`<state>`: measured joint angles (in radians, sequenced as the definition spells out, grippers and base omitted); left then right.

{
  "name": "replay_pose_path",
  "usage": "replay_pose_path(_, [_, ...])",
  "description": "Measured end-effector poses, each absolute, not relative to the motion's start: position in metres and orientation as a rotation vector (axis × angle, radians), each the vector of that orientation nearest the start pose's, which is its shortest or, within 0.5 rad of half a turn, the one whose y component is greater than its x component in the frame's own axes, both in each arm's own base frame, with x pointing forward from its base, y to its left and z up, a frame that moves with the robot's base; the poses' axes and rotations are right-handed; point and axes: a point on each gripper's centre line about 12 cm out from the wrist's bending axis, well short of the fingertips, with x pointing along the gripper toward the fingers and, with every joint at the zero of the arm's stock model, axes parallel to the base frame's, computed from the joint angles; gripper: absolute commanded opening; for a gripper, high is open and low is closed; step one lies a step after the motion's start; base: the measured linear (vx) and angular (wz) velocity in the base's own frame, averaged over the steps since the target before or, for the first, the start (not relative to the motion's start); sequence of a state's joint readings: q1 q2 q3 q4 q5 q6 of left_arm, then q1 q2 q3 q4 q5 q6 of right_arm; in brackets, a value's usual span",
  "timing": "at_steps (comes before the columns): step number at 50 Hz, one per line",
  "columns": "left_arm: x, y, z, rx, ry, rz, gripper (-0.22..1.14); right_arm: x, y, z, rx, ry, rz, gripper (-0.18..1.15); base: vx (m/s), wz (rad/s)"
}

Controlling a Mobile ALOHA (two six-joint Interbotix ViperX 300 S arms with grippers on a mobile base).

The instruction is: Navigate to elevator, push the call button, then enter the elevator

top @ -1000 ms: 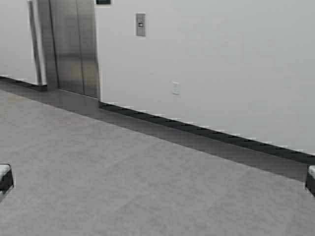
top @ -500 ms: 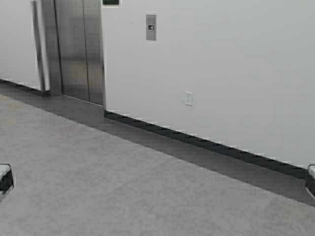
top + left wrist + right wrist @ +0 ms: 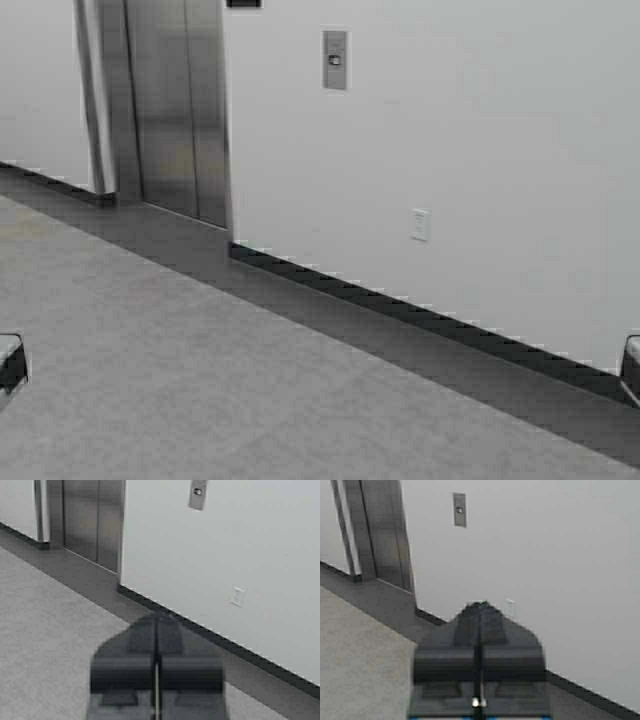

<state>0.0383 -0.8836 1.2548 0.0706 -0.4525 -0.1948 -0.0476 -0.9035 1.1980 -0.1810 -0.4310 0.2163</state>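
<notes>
Open grey floor (image 3: pixel 250 380) extends unobstructed to the dark baseboard (image 3: pixel 420 320) along the white wall (image 3: pixel 500 150). The elevator (image 3: pixel 180 110) doors are closed at the wall's left end. The call button (image 3: pixel 335 60) and white wall plate (image 3: pixel 420 224) have free approach.

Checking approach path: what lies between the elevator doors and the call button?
High view: only bare white wall between the elevator and the call button.

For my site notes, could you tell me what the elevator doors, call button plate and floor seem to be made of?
The elevator doors look like brushed stainless steel, with a soft vertical sheen. The call button plate seems to be silver metal. The floor appears to be matte speckled grey, perhaps tile or vinyl.
</notes>
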Motion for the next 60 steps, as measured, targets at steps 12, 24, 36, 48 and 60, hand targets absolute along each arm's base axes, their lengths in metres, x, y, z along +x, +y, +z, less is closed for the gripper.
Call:
replay_pose_path(12, [0.205,0.004,0.263,-0.129,-0.073,0.003,0.03,0.204,0.000,0.286,0.042,-0.131,0.033,0.05,0.64,0.08])
replay_pose_path(24, [0.204,0.004,0.264,-0.127,-0.079,0.002,0.03,0.203,-0.001,0.287,0.039,-0.134,0.031,0.05,0.64,-0.06])
replay_pose_path(36, [0.202,0.004,0.261,-0.129,-0.075,0.003,0.03,0.207,-0.001,0.287,0.037,-0.124,0.033,0.05,0.62,0.00])
replay_pose_path(48, [0.196,0.004,0.258,-0.127,-0.081,0.002,0.03,0.210,0.008,0.288,-0.003,-0.118,0.079,0.05,0.62,0.16])
replay_pose_path(60, [0.195,0.004,0.257,-0.133,-0.079,0.002,0.03,0.212,0.011,0.284,-0.019,-0.102,0.096,0.05,0.59,0.27])
